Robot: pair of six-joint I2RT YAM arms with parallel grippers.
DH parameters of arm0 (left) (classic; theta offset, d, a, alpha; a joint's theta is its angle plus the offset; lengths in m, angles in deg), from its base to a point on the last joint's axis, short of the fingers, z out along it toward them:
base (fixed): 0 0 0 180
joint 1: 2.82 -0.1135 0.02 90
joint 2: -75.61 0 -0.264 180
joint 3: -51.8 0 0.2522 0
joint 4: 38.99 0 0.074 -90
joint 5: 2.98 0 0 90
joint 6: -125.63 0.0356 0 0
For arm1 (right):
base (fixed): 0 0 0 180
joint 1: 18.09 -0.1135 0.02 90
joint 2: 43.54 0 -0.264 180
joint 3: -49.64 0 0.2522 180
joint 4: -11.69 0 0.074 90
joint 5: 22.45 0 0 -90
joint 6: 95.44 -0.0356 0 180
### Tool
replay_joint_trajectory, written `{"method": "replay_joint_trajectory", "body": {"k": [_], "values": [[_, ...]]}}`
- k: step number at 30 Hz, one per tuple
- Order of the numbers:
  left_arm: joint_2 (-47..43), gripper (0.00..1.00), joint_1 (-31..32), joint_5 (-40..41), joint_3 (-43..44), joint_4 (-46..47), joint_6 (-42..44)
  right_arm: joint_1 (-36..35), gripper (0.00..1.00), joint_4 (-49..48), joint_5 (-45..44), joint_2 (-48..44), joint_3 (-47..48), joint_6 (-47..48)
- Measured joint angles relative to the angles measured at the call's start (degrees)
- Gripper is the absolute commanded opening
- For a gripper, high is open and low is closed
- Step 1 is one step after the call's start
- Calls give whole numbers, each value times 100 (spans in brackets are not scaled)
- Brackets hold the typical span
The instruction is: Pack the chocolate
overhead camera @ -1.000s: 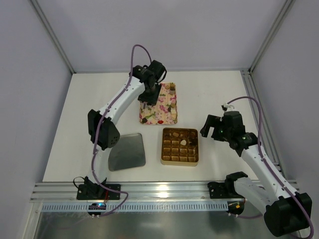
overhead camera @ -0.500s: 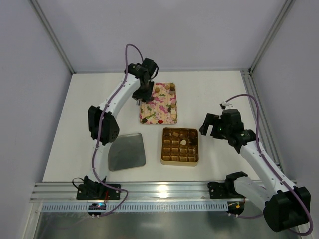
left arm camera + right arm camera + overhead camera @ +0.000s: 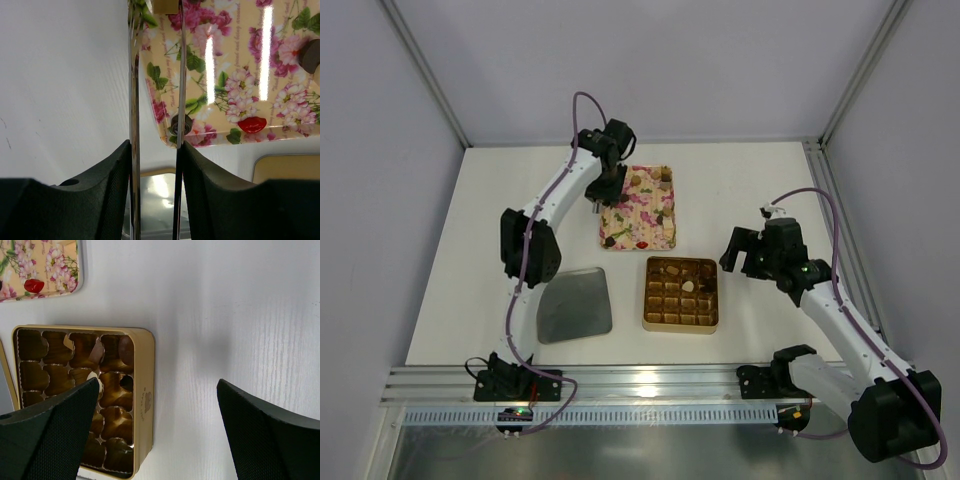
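Note:
Chocolate pieces (image 3: 661,180) lie scattered on the pink floral tray (image 3: 642,232). In the left wrist view a dark piece (image 3: 187,123) sits by the tray's near corner and a red one (image 3: 251,125) to its right. My left gripper (image 3: 593,205) (image 3: 157,75) hangs at the tray's (image 3: 235,60) left edge, its long metal blades apart. A tan piece (image 3: 165,5) shows between them at the frame's top edge; the tips are cut off, so a grip is unclear. The gold box (image 3: 654,322) (image 3: 143,390) holds a pale piece (image 3: 689,286) and a few brown ones. My right gripper (image 3: 741,252) (image 3: 157,385) stands open and empty just right of it.
A silver lid (image 3: 575,305) (image 3: 160,192) lies left of the gold box, near the left arm's base. An aluminium rail (image 3: 650,385) runs along the table's near edge. Grey walls close the table on three sides.
My left gripper has moved from above the tray's left part back and leftward to its left edge. The right arm has barely shifted.

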Motion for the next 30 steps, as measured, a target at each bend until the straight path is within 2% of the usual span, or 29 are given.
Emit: {"method": "replay_joint_trajectory", "body": {"k": [4, 14, 30], "values": [[39, 41, -13, -9, 0, 11, 4, 0, 100, -7, 0, 9, 0, 0], [55, 29, -17, -74, 22, 11, 20, 0, 100, -7, 0, 9, 2, 0], [-131, 26, -15, -105, 61, -39, 7, 0, 100, -11, 0, 7, 0, -2]]}}
